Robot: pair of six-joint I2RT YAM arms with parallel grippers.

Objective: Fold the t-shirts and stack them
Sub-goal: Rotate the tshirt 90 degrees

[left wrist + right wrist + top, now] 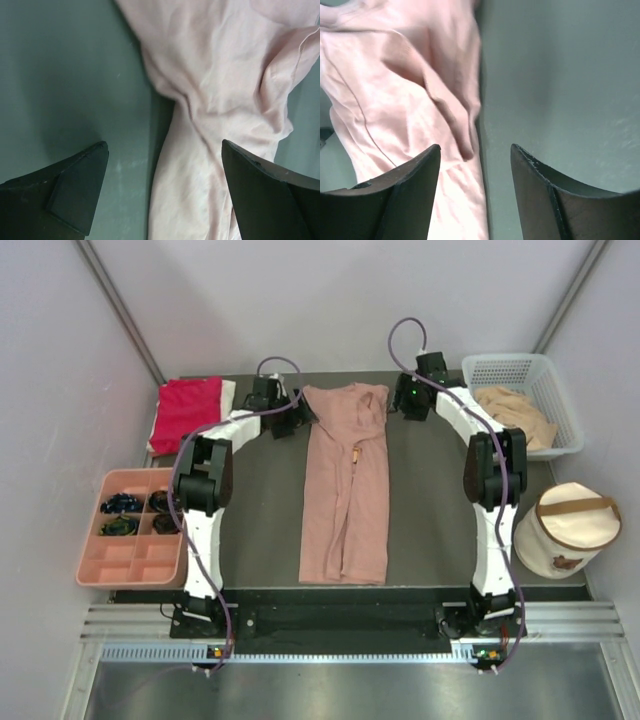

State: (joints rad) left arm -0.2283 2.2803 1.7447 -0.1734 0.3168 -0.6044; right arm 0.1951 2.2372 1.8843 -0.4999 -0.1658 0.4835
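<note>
Lengthways on table (262, 525) centre lay dusty-pink t-shirt (345, 500), folded to narrow strip; left gripper (164, 146), right gripper (475, 147) hovered at far-end corners, jaws apart, empty. Risk judged: pinch catching top layer only, fold spilling open.

Pink t-shirt (345, 490) soft creased cloth; table (260, 530) matt, smooth.
</note>
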